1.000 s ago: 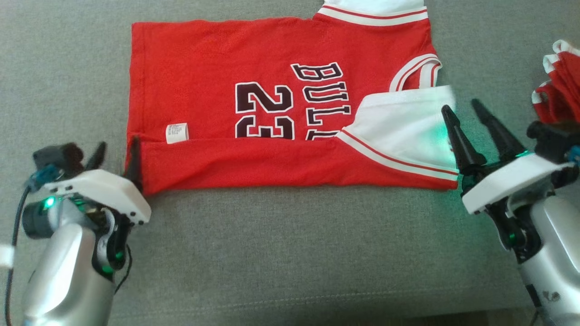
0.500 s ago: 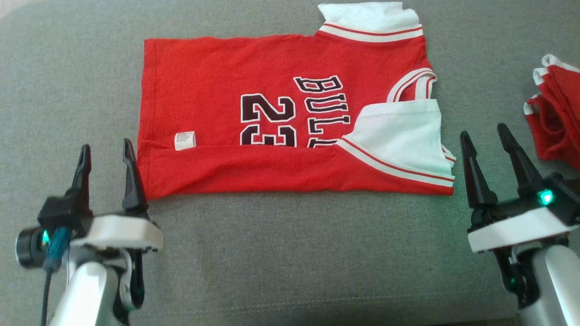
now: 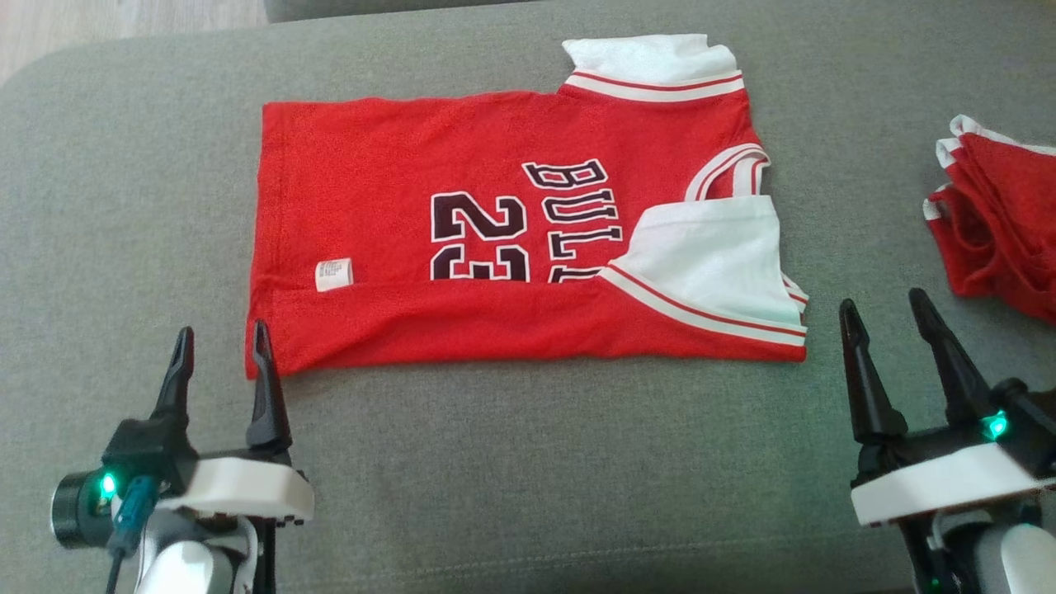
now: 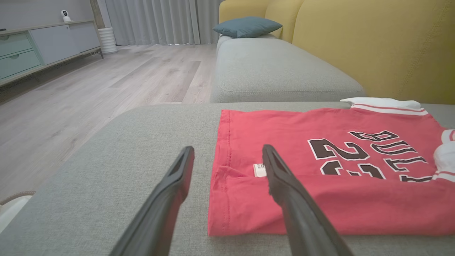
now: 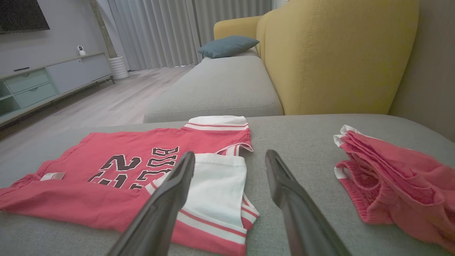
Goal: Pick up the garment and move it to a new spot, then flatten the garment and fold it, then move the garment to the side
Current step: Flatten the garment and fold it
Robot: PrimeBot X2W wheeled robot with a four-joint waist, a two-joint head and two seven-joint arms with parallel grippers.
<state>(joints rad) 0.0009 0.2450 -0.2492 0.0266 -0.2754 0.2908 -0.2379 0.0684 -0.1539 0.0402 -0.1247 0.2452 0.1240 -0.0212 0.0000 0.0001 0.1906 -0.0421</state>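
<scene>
Garment: the red jersey (image 3: 495, 247) lies flat on the grey sofa seat (image 3: 536, 478), just toward 12 o'clock of the middle of the head view, neck end at 3 o'clock and hem at 9 o'clock.
Done so far: it looks relocated and smoothed. The long edge at 6 o'clock is folded up over the body, covering the lower part of the number, with a white sleeve (image 3: 709, 256) lying on top.
Left to do: by my reading, the 12 o'clock long edge with its protruding white sleeve (image 3: 652, 58) is not yet folded in. After that come the crosswise fold and the move to the side.
Left hand: left hand (image 3: 223, 327) at 7 o'clock, fingers spread wide, holding nothing, one tip just beside the hem corner.
Right hand: right hand (image 3: 881, 299) at 4 o'clock, fingers wide apart, empty, near the neck-end corner.
Nearby: a bunched red garment (image 3: 998, 239) at 3 o'clock, well apart from the jersey.
</scene>
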